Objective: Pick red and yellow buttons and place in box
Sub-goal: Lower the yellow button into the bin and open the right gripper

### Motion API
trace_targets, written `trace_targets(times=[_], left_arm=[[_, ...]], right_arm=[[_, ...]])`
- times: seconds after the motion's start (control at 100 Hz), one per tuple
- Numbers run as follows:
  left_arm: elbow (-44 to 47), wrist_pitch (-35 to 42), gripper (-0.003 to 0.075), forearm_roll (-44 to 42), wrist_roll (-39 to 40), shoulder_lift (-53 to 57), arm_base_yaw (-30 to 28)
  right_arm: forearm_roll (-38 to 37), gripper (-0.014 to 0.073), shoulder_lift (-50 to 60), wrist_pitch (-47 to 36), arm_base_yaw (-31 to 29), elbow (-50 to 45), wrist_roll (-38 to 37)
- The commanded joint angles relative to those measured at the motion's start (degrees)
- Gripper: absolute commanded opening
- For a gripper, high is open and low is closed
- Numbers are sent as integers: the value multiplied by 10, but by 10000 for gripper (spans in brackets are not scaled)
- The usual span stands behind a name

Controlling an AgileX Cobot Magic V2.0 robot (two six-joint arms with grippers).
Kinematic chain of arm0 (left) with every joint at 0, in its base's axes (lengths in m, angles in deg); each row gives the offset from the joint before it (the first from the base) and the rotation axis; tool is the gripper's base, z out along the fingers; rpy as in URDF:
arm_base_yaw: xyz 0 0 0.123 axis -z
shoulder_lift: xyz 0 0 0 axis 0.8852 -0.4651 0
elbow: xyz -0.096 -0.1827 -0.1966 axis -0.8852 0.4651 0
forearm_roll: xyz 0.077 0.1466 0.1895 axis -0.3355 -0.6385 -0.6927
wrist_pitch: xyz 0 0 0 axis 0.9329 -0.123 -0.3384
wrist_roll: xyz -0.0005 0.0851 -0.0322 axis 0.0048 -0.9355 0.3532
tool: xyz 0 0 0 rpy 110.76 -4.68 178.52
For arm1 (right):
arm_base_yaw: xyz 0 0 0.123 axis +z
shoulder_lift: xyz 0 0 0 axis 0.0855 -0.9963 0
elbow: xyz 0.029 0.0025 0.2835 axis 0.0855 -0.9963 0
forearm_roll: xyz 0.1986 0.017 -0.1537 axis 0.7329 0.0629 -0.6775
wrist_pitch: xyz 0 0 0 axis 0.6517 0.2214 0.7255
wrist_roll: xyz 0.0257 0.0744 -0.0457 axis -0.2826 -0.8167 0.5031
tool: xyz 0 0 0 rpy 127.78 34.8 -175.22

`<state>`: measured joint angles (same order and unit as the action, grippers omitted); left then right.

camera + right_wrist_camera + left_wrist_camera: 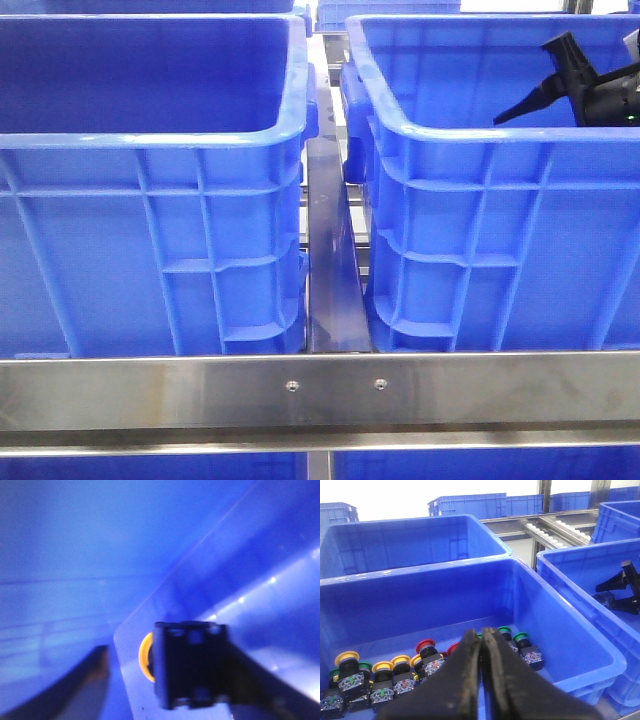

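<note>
Two blue bins, one arm at work in each.

Right gripper (165, 680), inside the right bin (480, 130), is open around a yellow button (146, 657). Left gripper (481, 645), pressed together, hangs over the left bin (470, 605); red and yellow buttons (390, 672) lie lower left.

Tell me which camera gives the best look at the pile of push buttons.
The left wrist view: the buttons sit on the floor of the blue bin, with yellow, red and green caps distinguishable. The front view shows only bin walls, no buttons. The right wrist view shows one blurred yellow button.
</note>
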<state>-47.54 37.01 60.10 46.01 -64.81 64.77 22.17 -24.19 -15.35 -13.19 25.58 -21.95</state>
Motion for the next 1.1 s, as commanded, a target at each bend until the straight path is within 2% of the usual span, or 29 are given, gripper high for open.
trace_targets(times=[0.0, 0.3, 0.62, 1.09], left_arm=[[-13, 35, -19, 12, 3, -6, -1], [-13, 35, -19, 12, 3, -6, -1], [-13, 35, -19, 12, 3, -6, -1], [-13, 35, -19, 12, 3, -6, -1]], right_arm=[[31, 564, 29, 21, -3, 17, 10], [31, 564, 37, 13, -3, 17, 9], [31, 564, 70, -19, -3, 17, -32], [27, 563, 76, -49, -3, 17, -19]])
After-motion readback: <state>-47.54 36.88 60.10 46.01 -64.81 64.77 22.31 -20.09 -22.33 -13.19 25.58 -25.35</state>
